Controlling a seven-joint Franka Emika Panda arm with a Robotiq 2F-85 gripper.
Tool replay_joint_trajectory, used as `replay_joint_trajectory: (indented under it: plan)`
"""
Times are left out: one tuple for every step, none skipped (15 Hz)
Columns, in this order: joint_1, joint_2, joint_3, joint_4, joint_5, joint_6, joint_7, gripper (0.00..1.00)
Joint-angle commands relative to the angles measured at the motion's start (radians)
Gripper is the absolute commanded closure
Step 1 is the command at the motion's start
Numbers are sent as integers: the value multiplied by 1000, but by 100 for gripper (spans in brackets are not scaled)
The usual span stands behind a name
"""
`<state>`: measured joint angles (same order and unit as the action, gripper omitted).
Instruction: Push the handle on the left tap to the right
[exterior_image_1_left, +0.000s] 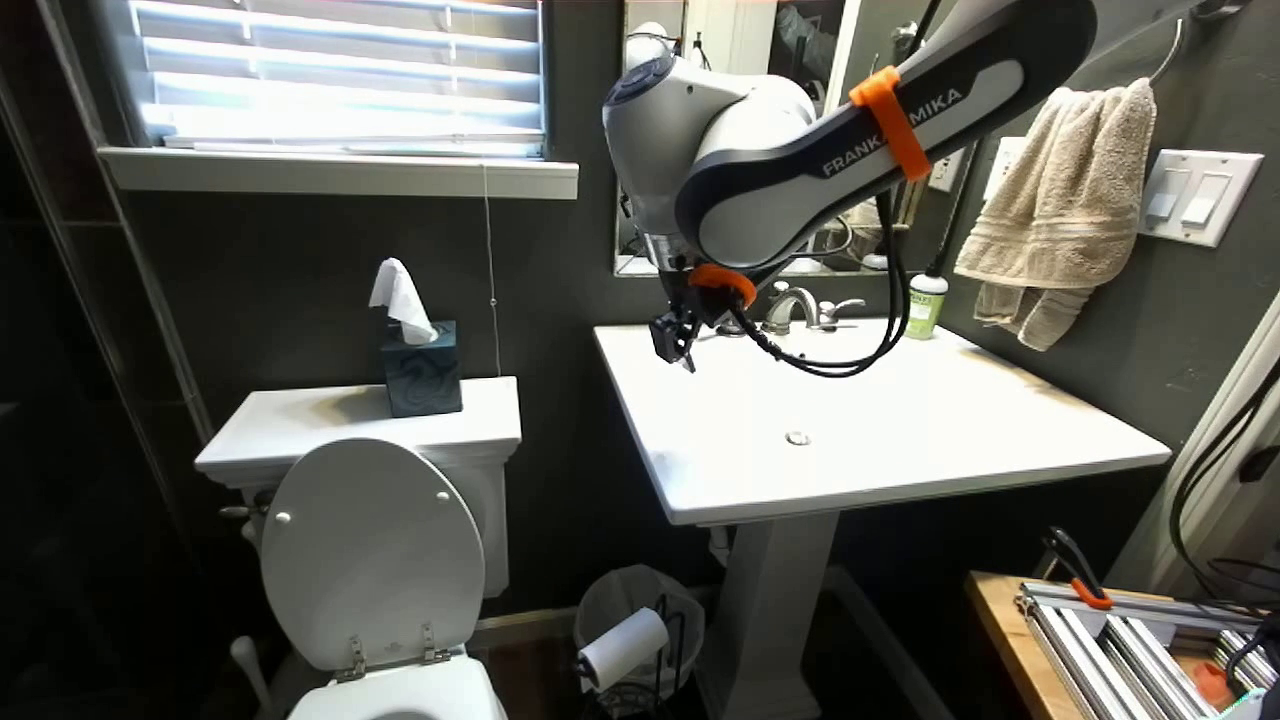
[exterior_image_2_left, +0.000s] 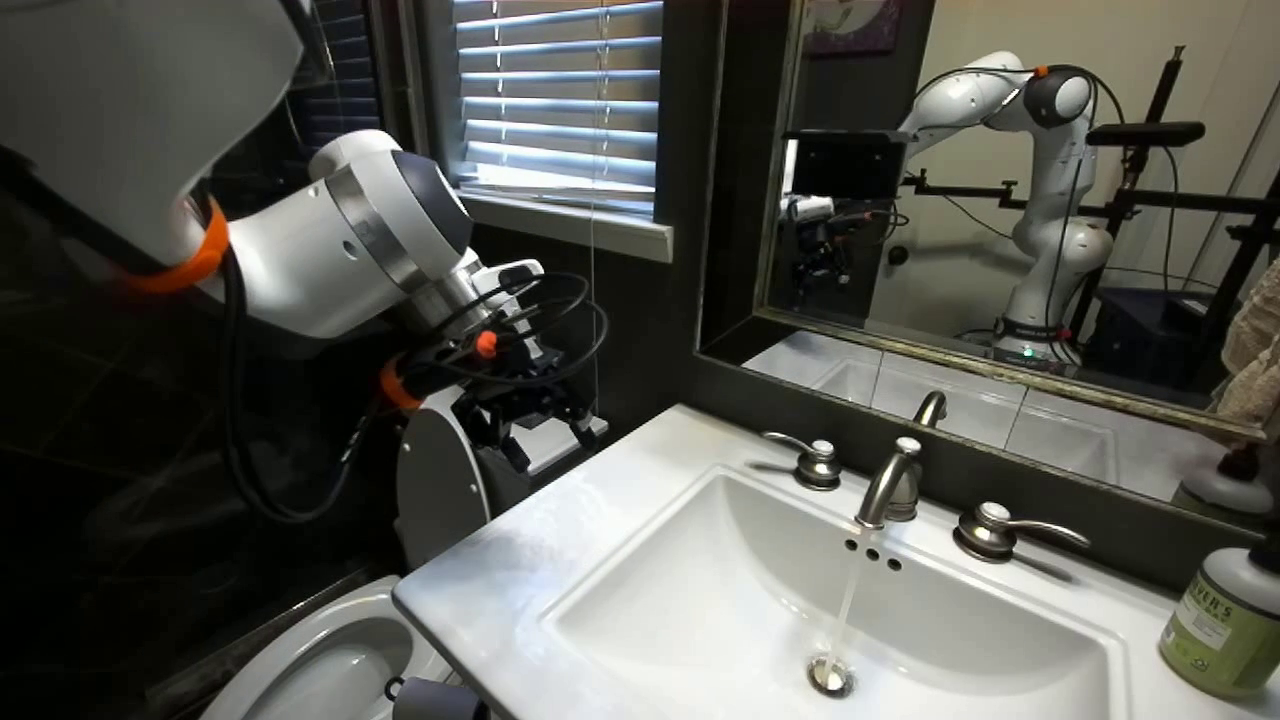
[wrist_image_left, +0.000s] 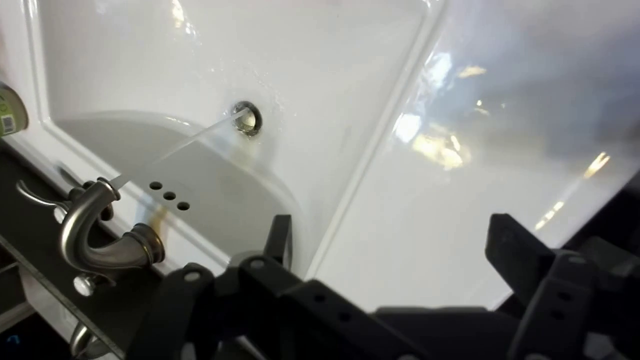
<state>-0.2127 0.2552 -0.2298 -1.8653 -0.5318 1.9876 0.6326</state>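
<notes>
Gaping jaws, arm lettered "FRANK…MIKA"

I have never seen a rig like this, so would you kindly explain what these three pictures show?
The white machine is a robot arm ending in a black gripper, its hand. Two pictures come from cameras outside the robot; the third is the wrist camera's view, looking past the gripper at the white sink. At the sink's back, a curved spout pouring water stands between the left tap, with its lever handle, and the right tap. A green-labelled bottle stands farther right. The gripper is open and holds nothing.
</notes>
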Motion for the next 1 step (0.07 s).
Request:
replay_joint_trajectory:
  plan:
    - [18,2,-20,2,6,0,-6,0]
